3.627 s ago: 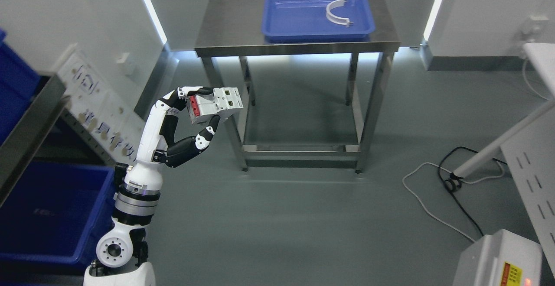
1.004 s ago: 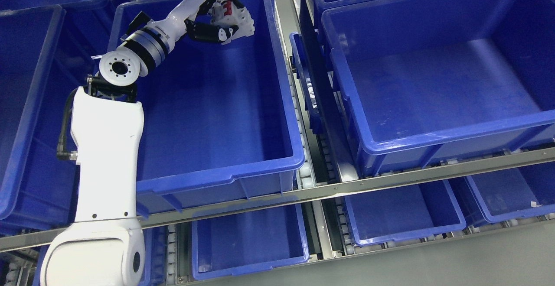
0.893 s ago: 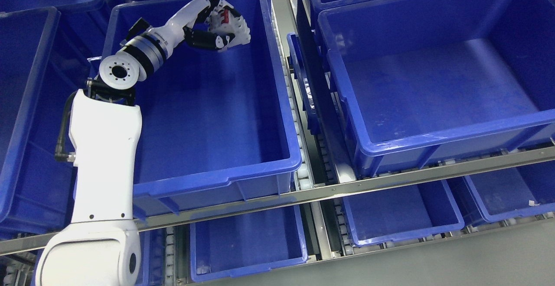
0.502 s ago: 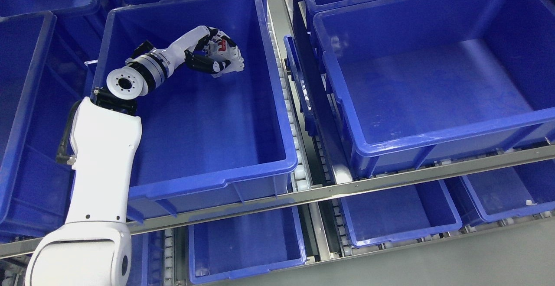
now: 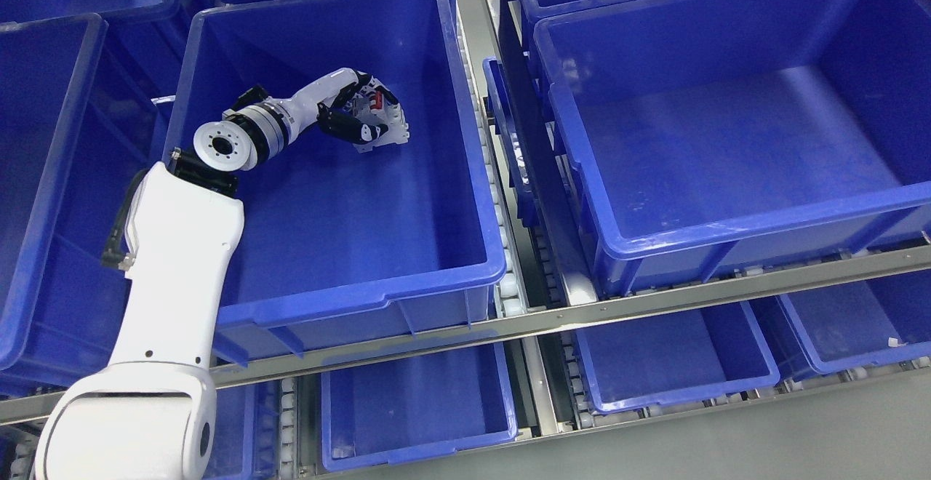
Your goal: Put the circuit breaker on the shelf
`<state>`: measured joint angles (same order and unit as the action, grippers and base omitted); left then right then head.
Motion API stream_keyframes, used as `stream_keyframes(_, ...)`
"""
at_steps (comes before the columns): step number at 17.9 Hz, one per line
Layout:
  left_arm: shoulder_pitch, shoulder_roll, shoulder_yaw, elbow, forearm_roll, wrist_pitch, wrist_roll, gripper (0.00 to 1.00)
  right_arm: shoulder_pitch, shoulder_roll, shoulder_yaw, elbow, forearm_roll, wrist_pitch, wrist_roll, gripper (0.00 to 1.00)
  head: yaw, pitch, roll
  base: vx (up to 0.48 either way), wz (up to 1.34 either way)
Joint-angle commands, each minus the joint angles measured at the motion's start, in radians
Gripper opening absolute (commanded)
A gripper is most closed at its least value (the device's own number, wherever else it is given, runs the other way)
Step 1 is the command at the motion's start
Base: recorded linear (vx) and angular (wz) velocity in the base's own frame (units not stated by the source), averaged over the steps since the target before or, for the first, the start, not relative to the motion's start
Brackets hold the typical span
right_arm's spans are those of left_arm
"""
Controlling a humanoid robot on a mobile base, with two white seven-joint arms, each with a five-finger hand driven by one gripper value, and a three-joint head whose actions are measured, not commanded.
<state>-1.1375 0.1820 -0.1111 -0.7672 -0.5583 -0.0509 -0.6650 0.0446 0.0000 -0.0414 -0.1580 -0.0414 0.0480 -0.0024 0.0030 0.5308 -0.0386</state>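
Now we have lowered our left hand [image 5: 358, 118] deep into the blue bin [image 5: 465, 174] on the shelf [image 5: 654, 304], fingers closed around the circuit breaker [image 5: 378, 120], which sits at or just above the bin floor. Moments earlier it hung near the bin's far rim, so we judge release is next.

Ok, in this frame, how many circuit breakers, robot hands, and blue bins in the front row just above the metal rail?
Circuit breaker: 1, held in the middle bin
Robot hand, the left hand: 1
Front-row blue bins: 3, left bin, middle bin, right bin
Total: 5
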Motion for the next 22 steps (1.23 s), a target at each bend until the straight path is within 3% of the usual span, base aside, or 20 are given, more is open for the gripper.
stream_keyframes(1,-0.01,0.001,-0.051,0.065,-0.002,0.002,0.001,0.54,0.0,-0.017,0.0,0.0,0.0,0.0,-0.001,1.0,0.0,0.0,0.0,0.0,0.0)
stream_keyframes(5,-0.04,0.007,-0.048,0.065,-0.002,0.002,0.001,0.65,0.0,-0.017,0.0,0.0,0.0,0.0,-0.001,1.0,0.0,0.0,0.0,0.0,0.0)
stream_keyframes(8,-0.074,0.001,-0.029,0.055,0.004,0.0,0.03,0.82,0.0,-0.017,0.0,0.0,0.0,0.0,-0.001,1.0,0.0,0.0,0.0,0.0,0.0)
stream_keyframes(11,-0.119,-0.051,0.107,0.046,0.012,-0.001,0.257,0.97,0.0,-0.017,0.0,0.0,0.0,0.0,-0.001,1.0,0.0,0.0,0.0,0.0,0.0)
stream_keyframes(14,-0.137,-0.165,0.376,0.008,0.062,-0.006,0.493,0.99,0.0,-0.017,0.0,0.0,0.0,0.0,-0.001,1.0,0.0,0.0,0.0,0.0,0.0)
stream_keyframes(16,-0.134,-0.165,0.491,-0.064,0.202,-0.009,0.564,0.99,0.0,-0.017,0.0,0.0,0.0,0.0,-0.001,1.0,0.0,0.0,0.0,0.0,0.0)
stream_keyframes(19,-0.09,-0.165,0.496,-0.231,0.354,0.019,0.567,0.99,0.0,-0.017,0.0,0.0,0.0,0.0,-0.001,1.0,0.0,0.0,0.0,0.0,0.0)
stream_keyframes(22,-0.001,-0.165,0.478,-0.394,0.362,0.094,0.561,0.99,0.0,-0.017,0.0,0.0,0.0,0.0,-0.001,1.0,0.0,0.0,0.0,0.0,0.0)
